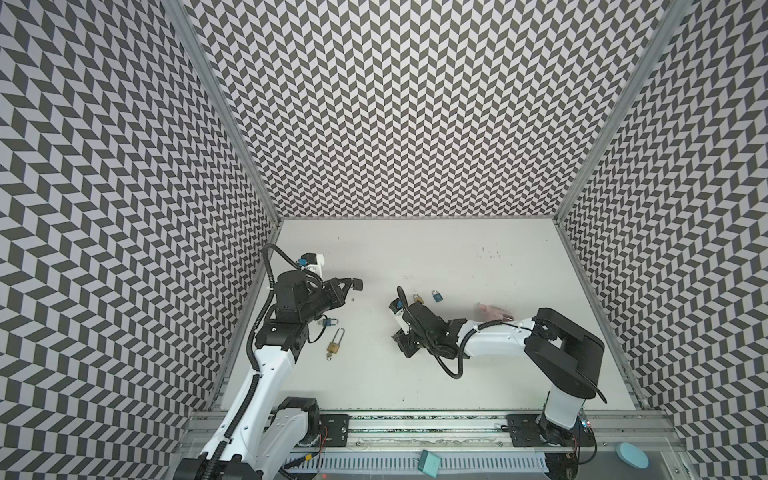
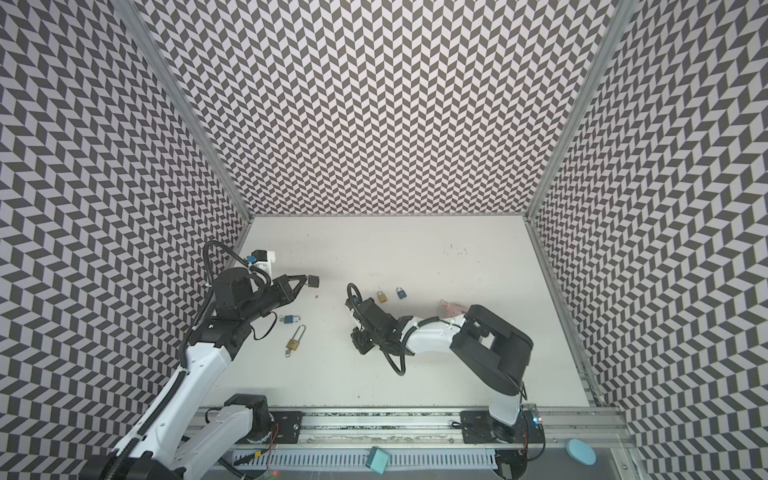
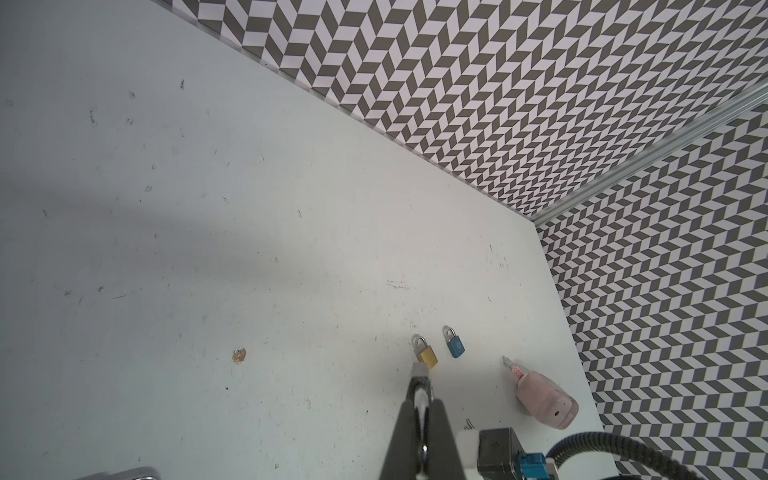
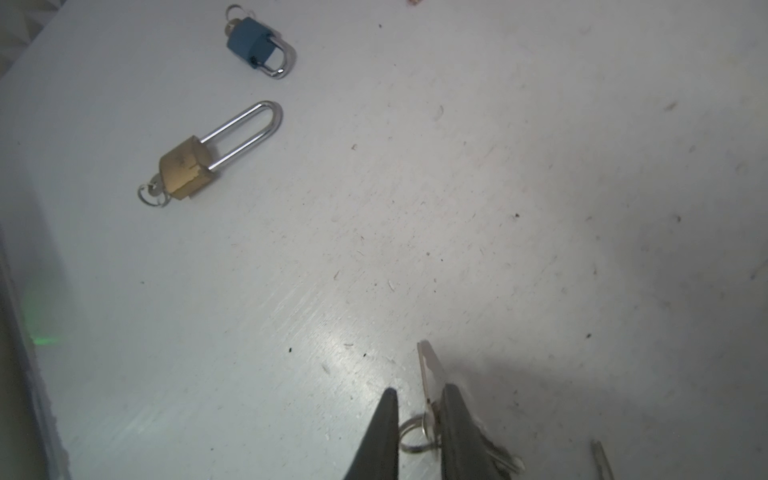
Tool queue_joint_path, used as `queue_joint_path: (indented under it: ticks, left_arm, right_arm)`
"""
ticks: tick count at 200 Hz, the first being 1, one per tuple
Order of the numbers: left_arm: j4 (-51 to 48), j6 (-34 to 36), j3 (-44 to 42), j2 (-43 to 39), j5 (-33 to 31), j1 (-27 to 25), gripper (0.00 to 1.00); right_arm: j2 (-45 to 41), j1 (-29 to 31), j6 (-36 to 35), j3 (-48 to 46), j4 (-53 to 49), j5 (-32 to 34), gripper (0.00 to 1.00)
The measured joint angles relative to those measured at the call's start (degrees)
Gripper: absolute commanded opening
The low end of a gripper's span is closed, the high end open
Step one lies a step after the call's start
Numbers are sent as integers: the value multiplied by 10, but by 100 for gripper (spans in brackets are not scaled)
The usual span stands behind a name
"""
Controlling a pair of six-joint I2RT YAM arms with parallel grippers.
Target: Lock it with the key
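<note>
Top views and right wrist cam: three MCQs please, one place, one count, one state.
1. Where is the long-shackle lock? A) against the back wall B) beside a blue lock, near the left arm C) between the right jaws
2. How many padlocks lie on the table? A) two B) four C) six
3. How do the right gripper's jaws stand? A) apart, a key and its ring between them B) pressed together, nothing between C) clamped on a lock

B: both top views show it next to that blue lock.
B: two brass, two blue.
A: the right wrist view shows a gap with key and ring in it.
</note>
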Motion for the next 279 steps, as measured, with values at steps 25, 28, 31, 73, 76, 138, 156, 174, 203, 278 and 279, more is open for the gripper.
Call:
queue_joint_path:
  ticks: [25,28,31,73,76,138,156,174,203,278,279]
  left_arm:
    - [6,0,0,5,16,0,0]
    - [7,0,0,7,18,0,0]
    - [9,0,0,8,21,0,0]
    - [20,0,23,42,67,-28,0]
    - [21,0,27,44,69,-33,0]
    - [66,-9,84,76,100,-159,0]
    - [69,-8,85,82,102,-183,0]
    - [69,0,85,85,103,-201,0]
    - [69,14,89,82,113,-216,0]
    - [68,38,108,81,119,-243,0]
    - [68,38,108,81,119,-244,0]
  right_arm:
    - [-58,-1,-23,-27,14,-5,61]
    - [-68,-1,-26,-31,17,-4,62]
    - [-79,-1,-30,-35,18,-4,63]
    - [-264,-2,-101,-101,76,44,74]
    - [-274,-2,-108,-104,80,48,76]
    - [-391,-5,-320,-171,170,73,92]
    - [-391,-5,-366,-180,177,70,94]
    - [-392,-5,-398,-179,175,70,91]
    - [-393,-5,-427,-174,166,68,81]
    - [-393,-7,-443,-163,157,71,68]
    - [-393,-8,-443,-163,157,71,68]
